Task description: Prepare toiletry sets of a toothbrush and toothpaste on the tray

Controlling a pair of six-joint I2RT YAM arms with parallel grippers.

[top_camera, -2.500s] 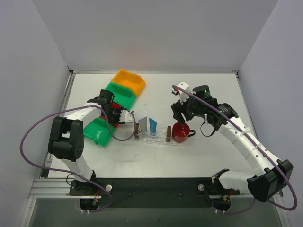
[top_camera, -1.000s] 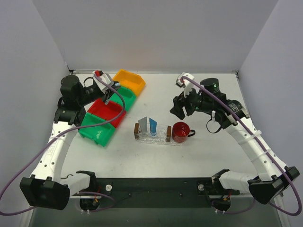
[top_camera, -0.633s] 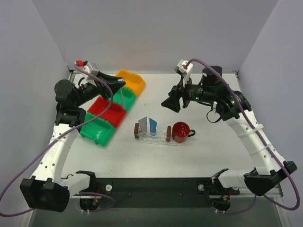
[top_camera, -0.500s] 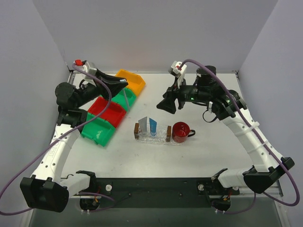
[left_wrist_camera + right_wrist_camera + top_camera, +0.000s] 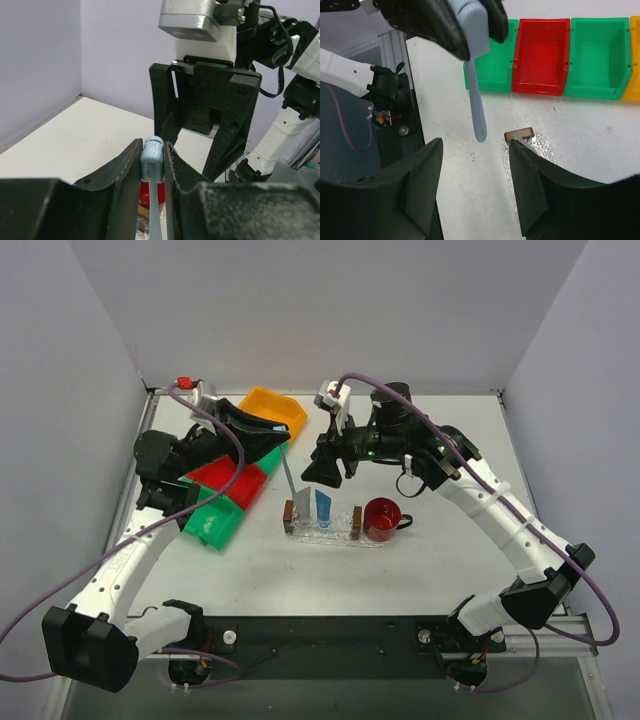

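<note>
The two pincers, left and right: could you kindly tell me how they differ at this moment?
The left pincer is shut on the toothbrush, which hangs down from it; the right pincer is open and empty. In the top view, the left pincer shows over the coloured bins, the right pincer closer to the tray. Both are black, raised and facing each other.

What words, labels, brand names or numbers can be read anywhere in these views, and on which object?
None: no view holds legible text.
Silver toothpaste tube and blue toothpaste tube: any print is too small to read from the top camera.
Toothbrush: plain pale blue, no marking visible.
Red bin, green bins and red cup: plain, no labels visible.
</note>
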